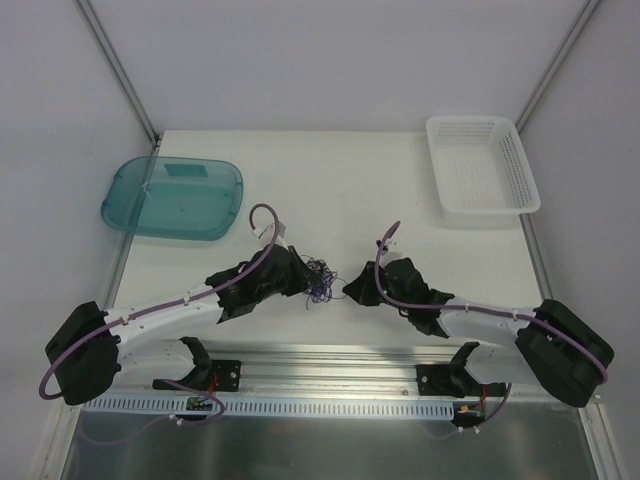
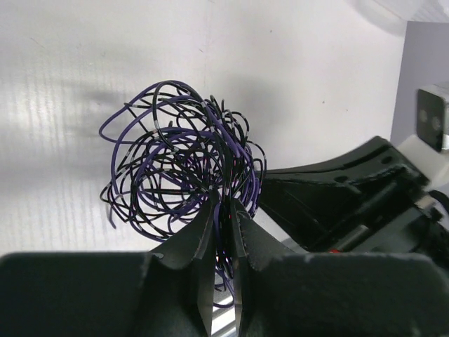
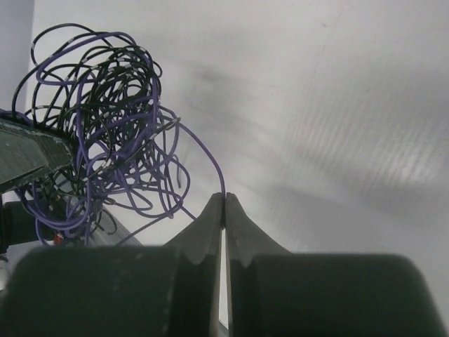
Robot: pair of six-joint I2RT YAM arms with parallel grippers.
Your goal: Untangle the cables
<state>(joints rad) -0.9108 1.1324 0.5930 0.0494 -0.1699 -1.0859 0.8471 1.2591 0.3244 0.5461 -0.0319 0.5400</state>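
Note:
The cables (image 1: 320,279) form one tangled ball of thin purple and black wire loops, hanging just above the white table between the two arms. My left gripper (image 1: 303,275) is shut on a bunch of strands at the ball's left side; in the left wrist view the cables (image 2: 184,165) fan out above the closed fingertips (image 2: 223,203). My right gripper (image 1: 348,287) is shut on a single purple strand at the ball's right side; in the right wrist view that strand arcs from the cables (image 3: 105,126) down into the pinched tips (image 3: 224,199).
A teal tray (image 1: 173,197) lies at the back left of the table. A white mesh basket (image 1: 481,165) stands at the back right. A metal rail (image 1: 330,375) runs along the near edge by the arm bases.

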